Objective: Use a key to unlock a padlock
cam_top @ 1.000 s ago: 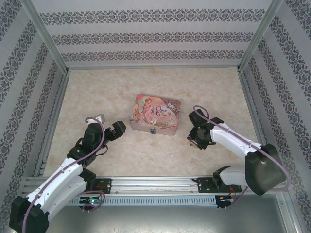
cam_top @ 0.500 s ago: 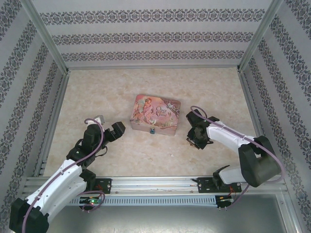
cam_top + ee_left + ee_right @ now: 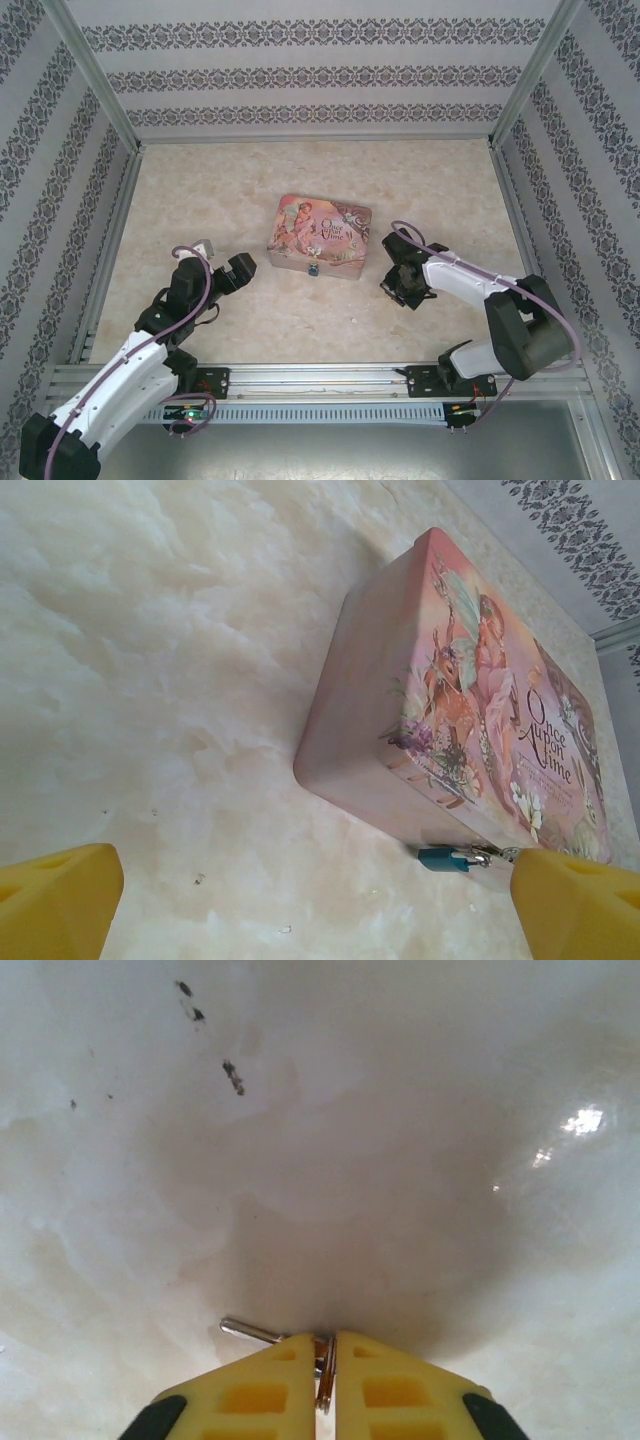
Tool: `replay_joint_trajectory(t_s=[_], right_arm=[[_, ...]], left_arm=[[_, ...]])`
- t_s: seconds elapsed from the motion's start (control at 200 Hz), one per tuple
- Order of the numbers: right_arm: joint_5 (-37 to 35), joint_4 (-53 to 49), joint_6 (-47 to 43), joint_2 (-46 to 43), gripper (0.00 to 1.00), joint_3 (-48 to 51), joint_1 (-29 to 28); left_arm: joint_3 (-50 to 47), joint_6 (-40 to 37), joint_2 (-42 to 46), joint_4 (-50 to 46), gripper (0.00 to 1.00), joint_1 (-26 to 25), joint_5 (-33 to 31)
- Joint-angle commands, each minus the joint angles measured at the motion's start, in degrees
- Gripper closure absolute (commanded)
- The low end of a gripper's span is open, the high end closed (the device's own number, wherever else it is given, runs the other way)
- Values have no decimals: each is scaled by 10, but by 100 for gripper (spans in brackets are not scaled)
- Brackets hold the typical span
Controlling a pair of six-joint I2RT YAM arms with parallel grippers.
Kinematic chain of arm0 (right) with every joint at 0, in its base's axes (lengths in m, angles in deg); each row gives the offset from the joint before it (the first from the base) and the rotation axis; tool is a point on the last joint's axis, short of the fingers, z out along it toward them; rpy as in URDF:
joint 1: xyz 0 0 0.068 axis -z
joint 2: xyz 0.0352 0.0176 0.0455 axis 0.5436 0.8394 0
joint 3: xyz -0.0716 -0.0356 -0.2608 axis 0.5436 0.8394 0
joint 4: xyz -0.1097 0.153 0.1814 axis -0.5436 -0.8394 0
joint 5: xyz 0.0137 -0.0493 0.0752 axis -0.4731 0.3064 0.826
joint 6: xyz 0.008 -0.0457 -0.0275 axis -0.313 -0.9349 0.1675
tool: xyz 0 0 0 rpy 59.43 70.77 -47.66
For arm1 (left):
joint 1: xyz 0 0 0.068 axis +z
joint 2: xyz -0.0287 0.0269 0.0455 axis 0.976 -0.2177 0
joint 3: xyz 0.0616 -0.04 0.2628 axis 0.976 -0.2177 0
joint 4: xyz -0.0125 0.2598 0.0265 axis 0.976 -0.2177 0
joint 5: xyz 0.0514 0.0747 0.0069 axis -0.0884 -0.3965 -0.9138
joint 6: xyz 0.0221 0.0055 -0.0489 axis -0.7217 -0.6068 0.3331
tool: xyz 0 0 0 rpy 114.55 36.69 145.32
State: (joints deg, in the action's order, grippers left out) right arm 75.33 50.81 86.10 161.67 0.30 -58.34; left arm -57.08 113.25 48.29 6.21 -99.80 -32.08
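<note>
The tiny blue-teal padlock point(image 3: 443, 858) hangs by its thin silver shackle from the clasp on the front of the pink illustrated tin point(image 3: 470, 710); from above the padlock point(image 3: 314, 270) is a small speck on the tin's near side. My right gripper point(image 3: 326, 1345) is shut on a small silver key point(image 3: 262, 1333), whose shaft sticks out to the left just above the tabletop. That gripper point(image 3: 397, 288) sits right of the tin. My left gripper point(image 3: 240, 270) stands open to the left of the tin, its yellow fingertips point(image 3: 60, 900) wide apart and nothing between them.
The pink tin point(image 3: 320, 235) lies mid-table on a pale marble-pattern surface. Patterned walls and an aluminium frame point(image 3: 105, 245) enclose the table. Dark specks point(image 3: 232, 1075) mark the tabletop under the right gripper.
The right gripper has lowered slightly and closed on the key. The left arm has barely moved.
</note>
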Motion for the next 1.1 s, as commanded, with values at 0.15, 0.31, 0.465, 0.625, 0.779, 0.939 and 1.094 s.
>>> replay_joint_trajectory(t_s=[0.15, 0.31, 0.465, 0.625, 0.779, 0.939, 1.094], right_arm=[[23, 61, 27, -37, 100, 49, -4], [34, 123, 24, -102, 100, 63, -3], [38, 175, 13, -169, 100, 65, -4], [50, 276, 31, -234, 100, 91, -6], [69, 420, 64, -267, 100, 125, -13], [100, 504, 45, -257, 100, 120, -28], [108, 568, 44, -238, 100, 117, -58]], left_arm=[[27, -7, 31, -32, 1, 4, -3], [57, -19, 29, -20, 1, 5, 31], [91, -23, 5, 16, 0, 5, 94], [135, -18, -54, 66, 8, 3, 185], [171, -7, -116, 122, 19, -15, 244], [211, -21, -180, 144, 28, -56, 249], [243, -30, -239, 167, 34, -88, 251]])
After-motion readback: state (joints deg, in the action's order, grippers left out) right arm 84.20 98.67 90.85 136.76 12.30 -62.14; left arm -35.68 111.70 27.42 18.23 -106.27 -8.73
